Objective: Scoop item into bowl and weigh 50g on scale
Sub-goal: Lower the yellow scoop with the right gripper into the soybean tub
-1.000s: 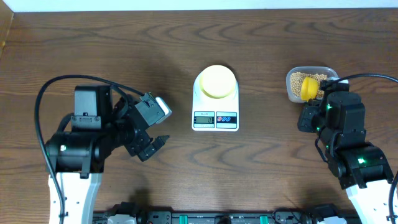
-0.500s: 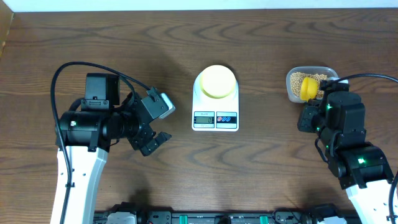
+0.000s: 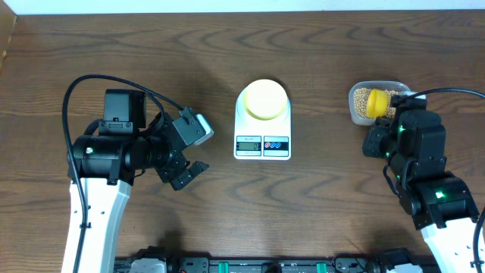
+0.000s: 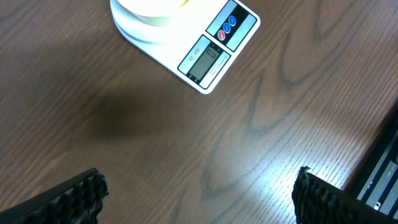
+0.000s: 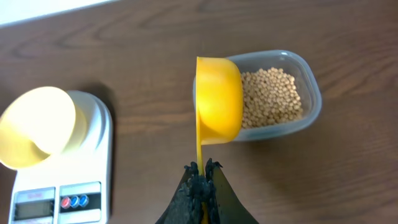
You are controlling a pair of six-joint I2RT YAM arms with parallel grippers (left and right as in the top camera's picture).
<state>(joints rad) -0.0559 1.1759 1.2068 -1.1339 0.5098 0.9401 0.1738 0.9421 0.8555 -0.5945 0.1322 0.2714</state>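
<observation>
The pale yellow bowl (image 3: pixel 264 99) stands on the white scale (image 3: pixel 262 144) at the table's middle; both also show in the right wrist view, bowl (image 5: pixel 37 124) on scale (image 5: pixel 93 155), and the scale in the left wrist view (image 4: pixel 211 53). Tan beans (image 3: pixel 362 97) fill a clear tub (image 5: pixel 308 81) at the right. My right gripper (image 5: pixel 202 169) is shut on the handle of a yellow scoop (image 5: pixel 217 99), held on its side over the tub's left edge, over the beans (image 5: pixel 270 93). My left gripper (image 4: pixel 199 193) is open and empty over bare wood, left of the scale.
The clear tub (image 3: pixel 397 86) sits at the table's far right. The right arm's body (image 3: pixel 417 152) stands just in front of it. A black rail (image 3: pixel 250 265) runs along the table's front edge. Dark wood lies between the left arm and the scale.
The left arm lowered and shifted slightly toward the scale a second ago, then held still. The right gripper nudged the scoop a little farther over the tub.
</observation>
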